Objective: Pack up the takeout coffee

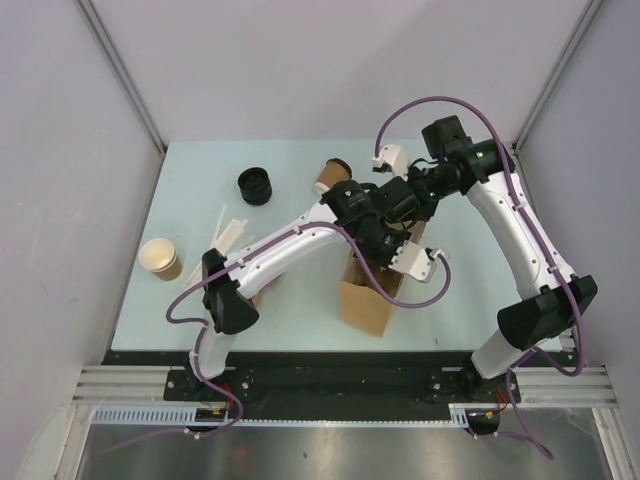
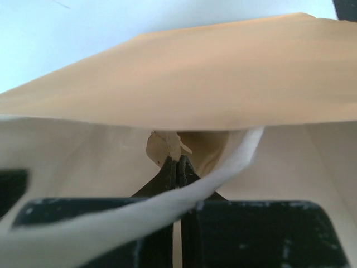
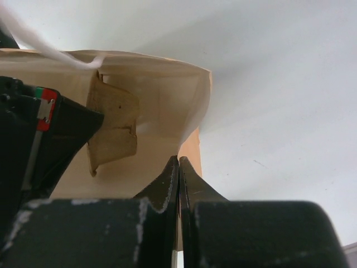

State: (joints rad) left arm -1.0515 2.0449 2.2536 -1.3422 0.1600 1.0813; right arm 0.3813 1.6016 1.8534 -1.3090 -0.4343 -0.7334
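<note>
Brown paper fills both wrist views: the paper bag [image 1: 362,300] stands upright on the pale table [image 1: 480,260], just ahead of the two arm bases, and both arms reach in over its open mouth. The left gripper [image 2: 177,159] is clenched inside the bag's mouth, its dark fingers [image 2: 167,174] pressed together with a scrap of paper edge pinched between the tips. A white handle strip [image 2: 240,153] droops across in front of them. The right gripper [image 3: 179,159] is clamped tight on the bag. It grasps the upper edge at a corner fold, with the tan inside wall and a glued handle patch [image 3: 111,125] visible beyond it.

The takeout coffee [image 1: 333,172] is outside the bag, on the table behind it and toward the far edge, untouched by either arm. From above it seems to lie tipped over with its black lid pointing away from the arms, though the left arm's wrist crowds that spot and the angle is hard to judge.

A stack of black lids [image 1: 256,186] sits to the coffee's left, well apart from it. White stirrers [image 1: 228,232] lie scattered beside the left arm's forearm. A lidless tan cup [image 1: 160,258] stands upright near the table's left edge.
</note>
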